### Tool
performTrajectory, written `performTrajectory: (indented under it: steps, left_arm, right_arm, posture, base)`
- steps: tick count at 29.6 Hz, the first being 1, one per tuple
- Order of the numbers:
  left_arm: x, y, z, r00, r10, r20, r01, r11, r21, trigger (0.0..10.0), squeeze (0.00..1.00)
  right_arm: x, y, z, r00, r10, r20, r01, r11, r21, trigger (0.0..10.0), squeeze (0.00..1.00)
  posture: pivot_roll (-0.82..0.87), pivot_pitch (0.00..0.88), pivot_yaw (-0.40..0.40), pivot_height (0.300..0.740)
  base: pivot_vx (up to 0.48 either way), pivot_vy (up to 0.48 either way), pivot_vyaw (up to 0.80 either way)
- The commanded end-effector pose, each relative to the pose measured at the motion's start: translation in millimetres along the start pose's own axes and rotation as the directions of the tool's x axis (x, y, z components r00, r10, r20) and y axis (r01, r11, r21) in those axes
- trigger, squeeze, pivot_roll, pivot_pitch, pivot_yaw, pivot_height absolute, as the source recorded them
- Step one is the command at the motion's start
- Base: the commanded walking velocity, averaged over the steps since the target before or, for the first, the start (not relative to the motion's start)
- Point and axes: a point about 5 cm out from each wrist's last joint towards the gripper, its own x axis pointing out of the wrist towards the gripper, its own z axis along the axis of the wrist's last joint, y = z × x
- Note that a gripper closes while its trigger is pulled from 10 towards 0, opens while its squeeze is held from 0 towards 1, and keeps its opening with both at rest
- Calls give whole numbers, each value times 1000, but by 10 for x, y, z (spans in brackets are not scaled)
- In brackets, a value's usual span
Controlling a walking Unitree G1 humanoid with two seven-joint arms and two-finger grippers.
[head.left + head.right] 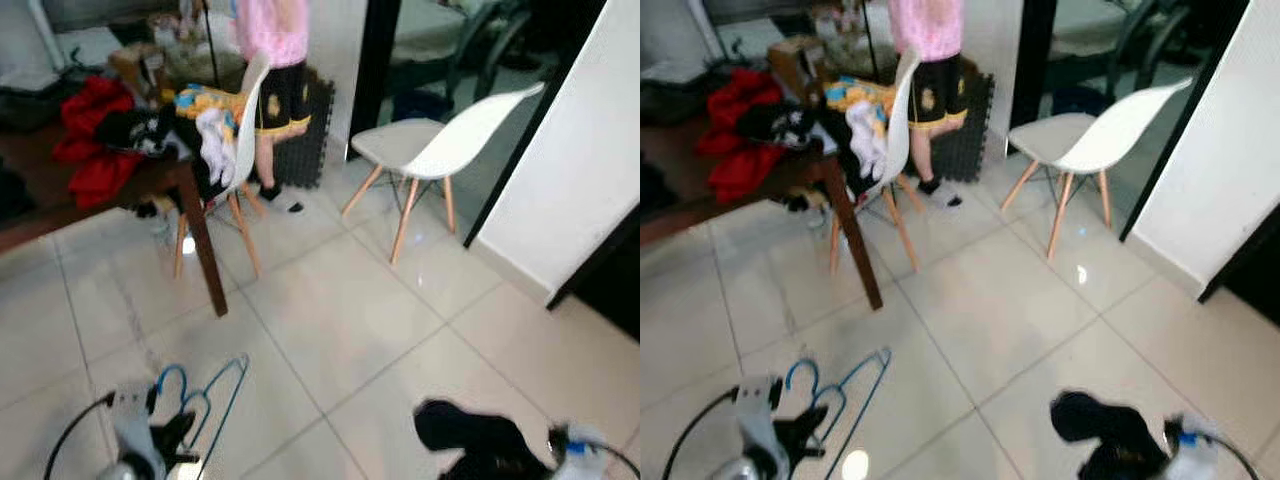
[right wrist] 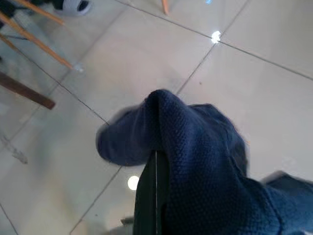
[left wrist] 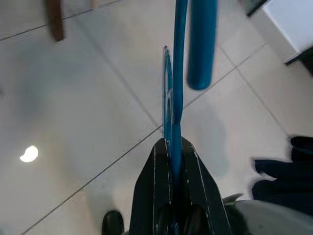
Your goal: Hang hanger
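My left gripper [image 1: 178,437] hangs low at the bottom left, shut on a blue wire hanger [image 1: 215,400] that sticks out ahead of it over the tiled floor. In the left wrist view the black fingers [image 3: 159,181] pinch the blue hanger [image 3: 177,88] edge-on. My right gripper [image 2: 155,169] is shut on a dark navy knit garment [image 2: 195,152] that drapes over its fingers. In the head views that dark garment [image 1: 470,435] shows at the bottom right, just above the floor.
A dark wooden table [image 1: 40,215] piled with red and black clothes [image 1: 95,135] stands at the left. A white chair [image 1: 240,140] draped with clothes is beside it, a second white chair [image 1: 440,145] further right. A person [image 1: 275,60] stands behind. A white wall [image 1: 570,190] is at the right.
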Motion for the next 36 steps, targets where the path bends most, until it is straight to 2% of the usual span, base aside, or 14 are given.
performTrajectory:
  steps: [1, 11, 15, 18, 20, 22, 24, 26, 27, 30, 32, 33, 34, 36]
  left_arm:
    - [-49, 42, -72, 999, 15, -30, -14, 1000, 8, 10000, 0]
    - [-31, 20, -78, 1000, 5, -26, -5, 1000, 14, 10000, 0]
    - [-19, 9, -55, 1000, 3, -13, -3, 1000, 16, 10000, 0]
    - [-11, 9, -14, 1000, 7, 5, -8, 999, 31, 10000, 0]
    - [6, 31, 119, 999, 16, 51, -19, 999, 49, 10000, 0]
    - [6, 31, 119, 999, 16, 51, -19, 999, 49, 10000, 0]
    - [50, 0, 351, 994, -2, 113, -8, 996, 89, 10000, 0]
    - [99, -101, 624, 982, -34, 188, 9, 992, 128, 10000, 0]
    - [99, -101, 624, 982, -34, 188, 9, 992, 128, 10000, 0]
    - [128, -187, 785, 970, -54, 236, 20, 990, 142, 10000, 0]
    - [162, -291, 936, 956, -78, 282, 33, 987, 160, 10000, 0]
    - [162, -291, 936, 956, -78, 282, 33, 987, 160, 10000, 0]
    - [194, -418, 1109, 937, -106, 332, 46, 982, 184, 10000, 0]
    - [194, -418, 1109, 937, -106, 332, 46, 982, 184, 10000, 0]
  right_arm:
    - [-20, -16, -12, 1000, -5, 1, 5, 1000, 3, 10000, 0]
    - [-8, -23, -13, 1000, -12, -1, 12, 1000, 2, 10000, 0]
    - [57, -24, 56, 1000, -27, 12, 27, 1000, -15, 10000, 0]
    - [140, 9, 206, 999, -14, 47, 17, 998, -53, 10000, 0]
    - [240, 88, 512, 991, 33, 128, -22, 996, -90, 10000, 0]
    - [240, 88, 512, 991, 33, 128, -22, 996, -90, 10000, 0]
    - [321, 203, 841, 974, 98, 204, -71, 988, -136, 10000, 0]
    - [375, 373, 1085, 951, 175, 254, -128, 973, -192, 10000, 0]
    - [375, 373, 1085, 951, 175, 254, -128, 973, -192, 10000, 0]
    - [390, 506, 1189, 935, 227, 273, -166, 959, -229, 10000, 0]
    - [390, 655, 1279, 917, 273, 290, -200, 945, -259, 10000, 0]
    - [390, 655, 1279, 917, 273, 290, -200, 945, -259, 10000, 0]
    - [369, 810, 1387, 892, 320, 318, -231, 929, -288, 10000, 0]
    - [369, 810, 1387, 892, 320, 318, -231, 929, -288, 10000, 0]
  posture:
    - [12, 142, -28, 740]
    - [13, 127, -32, 740]
    - [15, 123, -30, 740]
    - [17, 122, -34, 740]
    - [17, 122, -34, 740]
    - [17, 122, -34, 740]
    - [17, 119, -41, 740]
    - [22, 116, -46, 740]
    - [22, 116, -46, 740]
    - [23, 115, -46, 740]
    - [25, 115, -48, 740]
    - [25, 115, -48, 740]
    - [24, 116, -48, 740]
    - [24, 116, -48, 740]
  base:
    - [292, 0, 0]
    - [297, 0, 0]
    - [337, 0, 0]
    - [349, 0, 0]
    - [358, 0, 0]
    - [356, 0, 0]
    - [356, 0, 0]
    - [388, 0, 0]
    - [398, 0, 0]
    - [401, 0, 0]
    - [426, 0, 0]
    - [428, 0, 0]
    - [442, 0, 0]
    - [442, 0, 0]
